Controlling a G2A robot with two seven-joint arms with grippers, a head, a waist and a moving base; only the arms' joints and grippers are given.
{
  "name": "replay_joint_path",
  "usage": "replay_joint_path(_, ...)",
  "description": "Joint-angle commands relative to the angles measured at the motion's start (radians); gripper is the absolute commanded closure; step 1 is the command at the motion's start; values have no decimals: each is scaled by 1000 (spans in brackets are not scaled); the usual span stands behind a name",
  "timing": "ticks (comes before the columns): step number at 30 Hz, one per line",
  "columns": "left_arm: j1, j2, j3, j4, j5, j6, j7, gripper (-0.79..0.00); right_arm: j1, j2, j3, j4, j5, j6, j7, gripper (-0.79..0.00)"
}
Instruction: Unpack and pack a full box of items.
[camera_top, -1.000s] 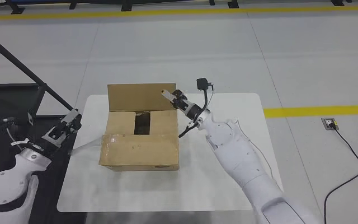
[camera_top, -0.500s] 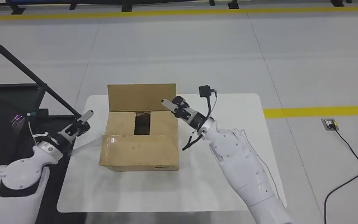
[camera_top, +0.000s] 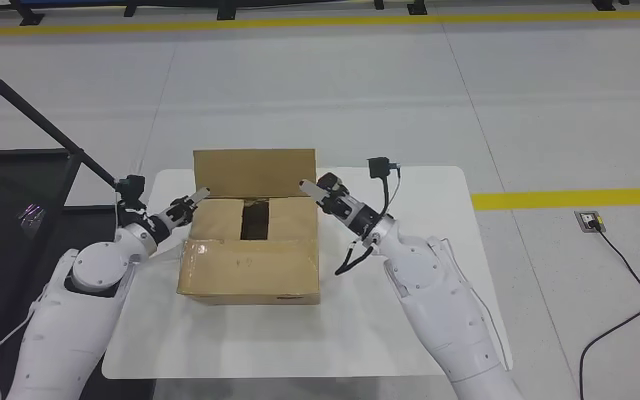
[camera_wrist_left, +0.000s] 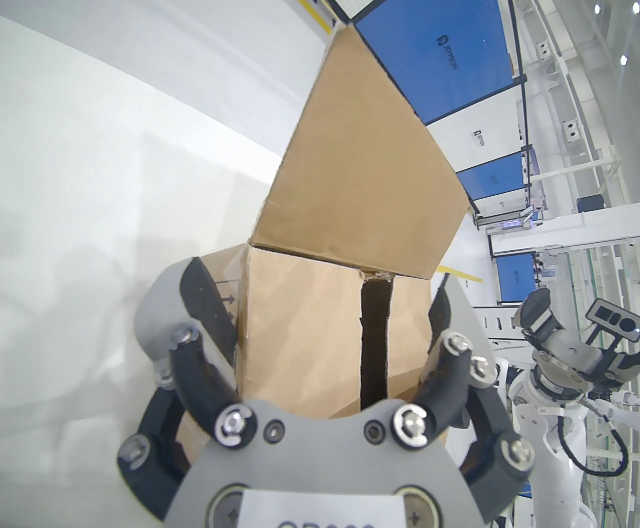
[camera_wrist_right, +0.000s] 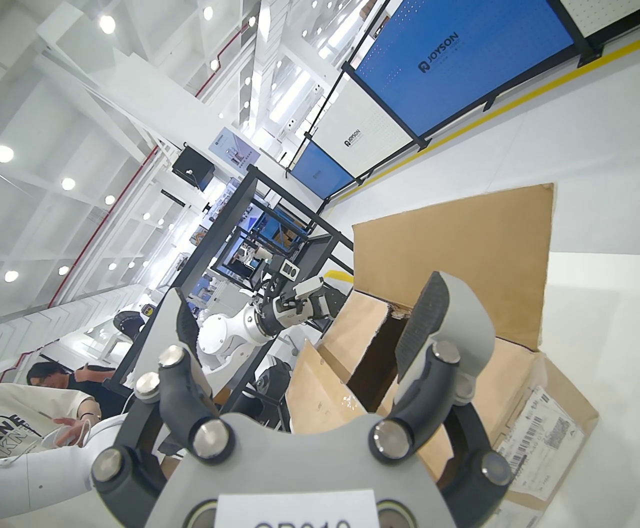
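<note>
- While you look down from above, the cardboard box (camera_top: 250, 262) sits on the white table (camera_top: 420, 300), somewhat left of the table's middle, with one arm at each side of it.
- Its far flap (camera_top: 254, 172) stands upright. You can see the two side flaps folded inward over the top, leaving a dark slot (camera_top: 255, 218) between them. What lies inside the slot is too dark to tell.
- Your left gripper (camera_top: 193, 198) is at the box's far left corner, its fingers spread apart and holding nothing.
- From the left wrist, you see those fingers (camera_wrist_left: 200, 295) straddling the box's left top edge: one is outside the wall, the other over the folded flap near the slot. You cannot tell whether either pad touches the cardboard.
- Your right gripper (camera_top: 318, 188) is at the far right corner, likewise spread apart and empty.
- From the right wrist, one of its fingers (camera_wrist_right: 435, 320) shows against the box top, near the foot of the upright flap. Contact with the cardboard cannot be judged there either.
- You can make out a shipping label (camera_wrist_right: 545, 430) on the box's outer wall near that right corner.
- Off the table's left side stands a black frame (camera_top: 45, 130), and a yellow line (camera_top: 540, 198) runs across the floor to the right.
</note>
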Motion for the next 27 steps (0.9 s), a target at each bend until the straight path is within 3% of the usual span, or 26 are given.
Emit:
replay_joint_path(1,-29,-9,26,35,-6,-22,-14,-785,-13,4,9,-15,-2,4,0,-785)
replay_joint_path(9,-39,-17,41,39,-42,-81,-64,-785,-15,12,27,-15,16,16,8,-785)
replay_joint_path(20,54,-4,6,-107,-27,-85,-91,-785,39,12,20,62,62,-8,8,-785)
replay_joint_path(27,121,19,-128,-169,-127,-100,-73,-785,75,11,16,115,47,33,-20,-785)
